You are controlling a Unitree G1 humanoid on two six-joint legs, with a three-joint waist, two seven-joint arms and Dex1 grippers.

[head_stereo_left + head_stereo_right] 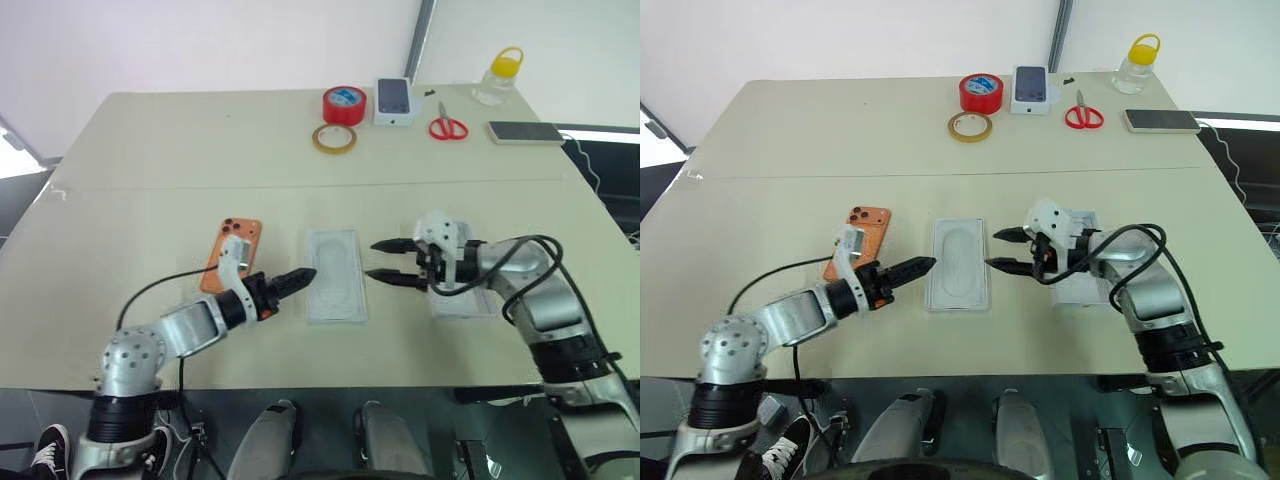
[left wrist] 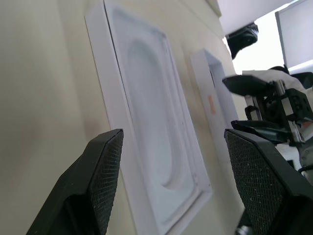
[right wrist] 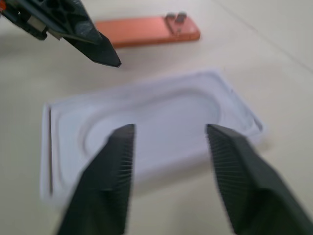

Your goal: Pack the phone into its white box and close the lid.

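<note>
**Box part between the jaws, phone still unpacked**

Landmark: the open white box part with an oval embossing (image 1: pixel 335 274), lying mid-table. Left of it lay the orange smartphone with rounded corners and dark lenses at one corner (image 1: pixel 232 254), flat, lens side up, partly behind the left gripper (image 1: pixel 298 280). That gripper hovered at the box part's left edge, jaws wide apart in its wrist view, holding nothing. Right of the box part, the right gripper (image 1: pixel 392 262) pointed at the box part's right edge, jaws parted, empty. Just beyond it, under that arm, sat the shallow white cardboard tray (image 1: pixel 462 300), mostly hidden; the lid could not be told apart.

Handling, as a judgement: phone likely stiff, smooth, slippery, moderately heavy; best pinched across its long edges near the middle. Box part and tray looked light, thin, easily bent or pushed along.

Surface: smooth beige table (image 1: pixel 150 180), matte, with a seam across. Far behind the box part: tape rolls, red scissors, small box, a second phone, a bottle. White wall behind.
</note>
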